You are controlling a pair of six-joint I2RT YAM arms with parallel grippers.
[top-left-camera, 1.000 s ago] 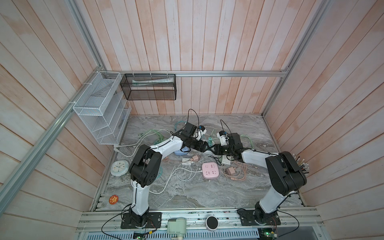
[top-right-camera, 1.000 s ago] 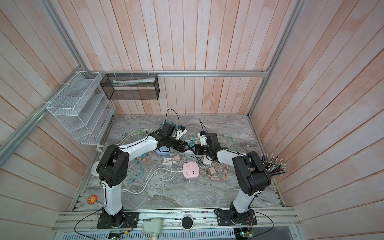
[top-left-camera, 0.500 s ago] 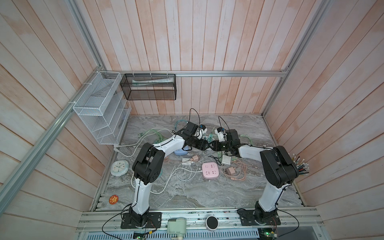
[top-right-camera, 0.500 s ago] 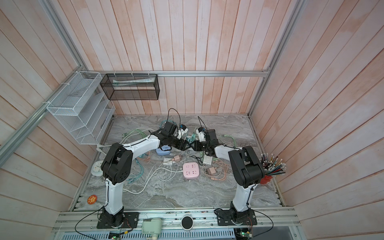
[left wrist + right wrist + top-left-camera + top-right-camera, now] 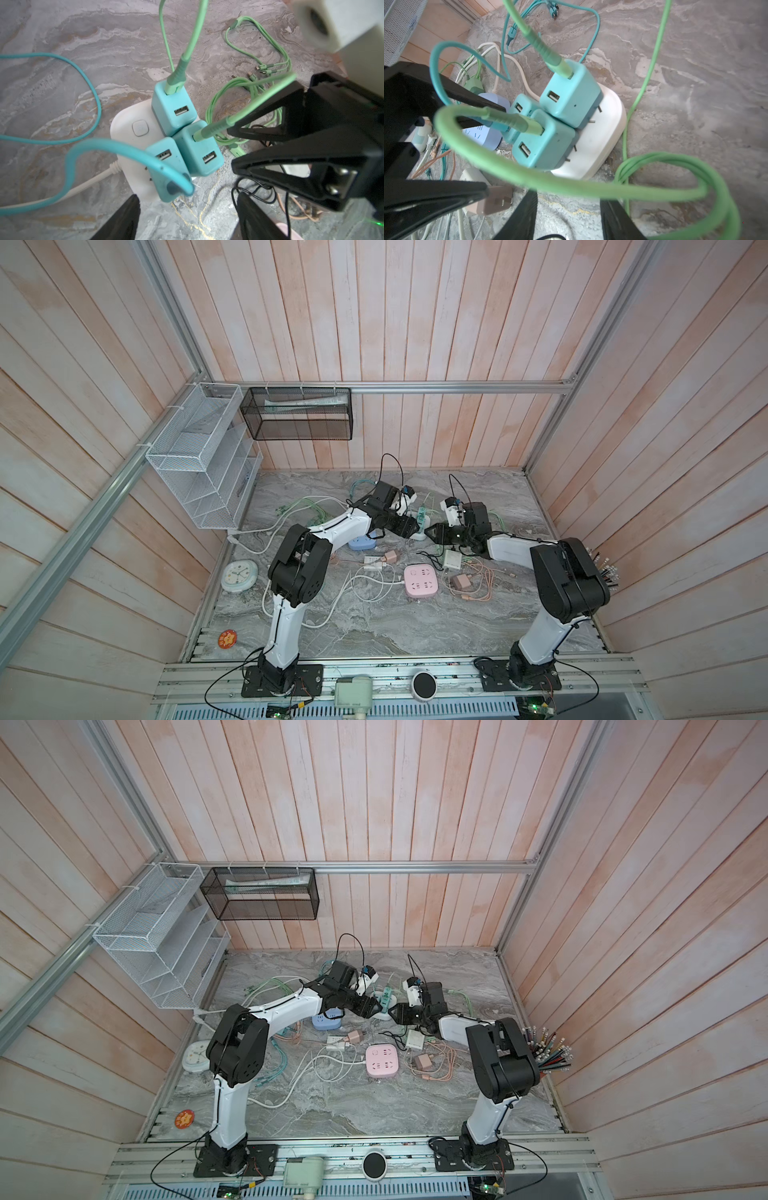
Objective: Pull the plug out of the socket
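A white socket (image 5: 133, 122) lies on the marble table, seen in both top views (image 5: 420, 536) (image 5: 384, 1016). Three teal USB plugs sit in it: one with a green cable (image 5: 172, 110) (image 5: 571, 97), another with a green cable (image 5: 199, 153) (image 5: 544, 141), and one with a teal cable (image 5: 166, 166) (image 5: 521, 106). My left gripper (image 5: 188, 196) (image 5: 414, 529) hovers open just beside the plugs, holding nothing. My right gripper (image 5: 569, 199) (image 5: 433, 531) faces it from the opposite side, also open and empty. A green cable loops across in front of the right fingers.
A blue socket (image 5: 361, 542) lies left of the white one. Nearer the front are a pink socket (image 5: 421, 580), a white adapter (image 5: 452, 559) and pink chargers with tangled cables. A clock (image 5: 239, 576) sits at the left edge, and a holder of pens (image 5: 548, 1048) stands at the right.
The right arm's elbow swung in toward the middle and back out. Both grippers have stayed close to the white socket, and no plug has left it.
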